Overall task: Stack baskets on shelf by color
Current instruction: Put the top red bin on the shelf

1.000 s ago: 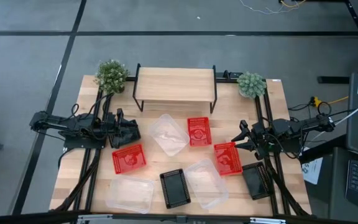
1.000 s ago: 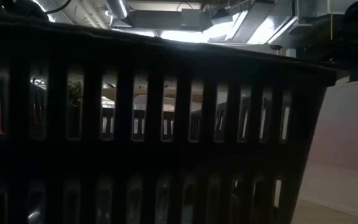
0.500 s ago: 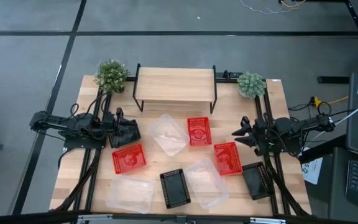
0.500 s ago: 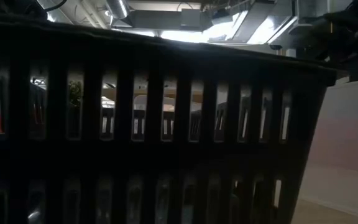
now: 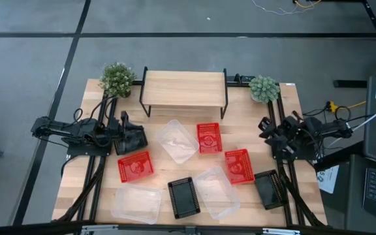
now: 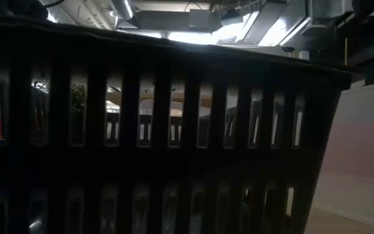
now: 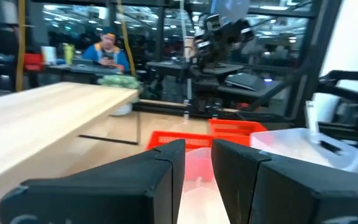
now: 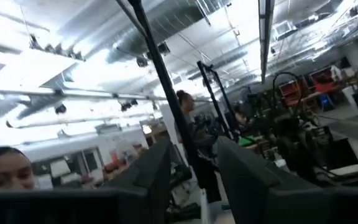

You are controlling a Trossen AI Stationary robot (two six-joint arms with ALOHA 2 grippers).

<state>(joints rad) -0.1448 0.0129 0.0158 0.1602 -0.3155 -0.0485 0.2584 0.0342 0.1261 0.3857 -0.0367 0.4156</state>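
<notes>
High view: shelf sits bare at the table's far edge, all baskets loose on the wood in front of it, none stacked yet. Left gripper hangs at the left side w/ a black basket on the table below it, fingers a narrow gap apart, empty; shelf lies ahead and to its left, open wood between. Right gripper is tipped up, fingers parted, empty, nearest the red basket just inboard.
</notes>
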